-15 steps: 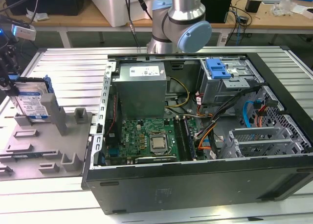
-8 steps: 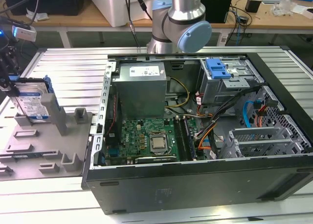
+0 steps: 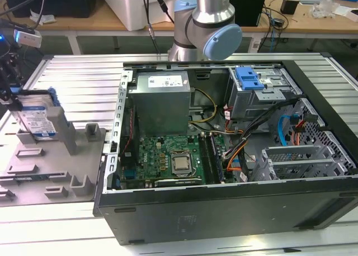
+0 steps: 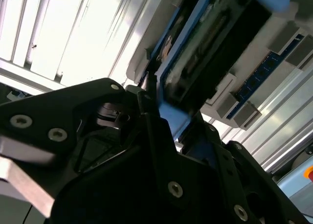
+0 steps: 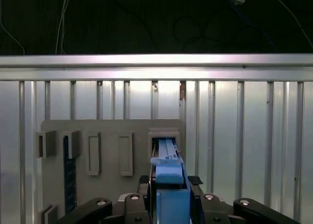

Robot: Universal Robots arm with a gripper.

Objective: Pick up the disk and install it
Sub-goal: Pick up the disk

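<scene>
Item: the disk (image 3: 38,121), a silver drive with a white-and-blue label in a blue carrier bracket. We record it standing on edge in a slot of the grey holder tray (image 3: 56,166), at the exterior view's left, well apart from the computer case (image 3: 224,217).

Item: the pincer (image 5: 169,192). In both wrist views we find its black fingers (image 5: 195,200) set close on either side of the disk's blue carrier, clamped on the top edge. In the second wrist view the pincer's dark body fills the foreground, with the disk's bracket (image 4: 173,114) caught between the fingers.

Item: the holder tray. It is flat, grey and has several upright slots; it lies on the ribbed aluminium desk (image 3: 78,77).

Item: the computer case. It lies on its side, open, just beside the tray on the desk. Inside we list a grey power supply (image 3: 162,99), a green motherboard (image 3: 162,158) and a grey metal drive cage (image 3: 274,96) with a blue tab (image 3: 249,77) on top.
</scene>
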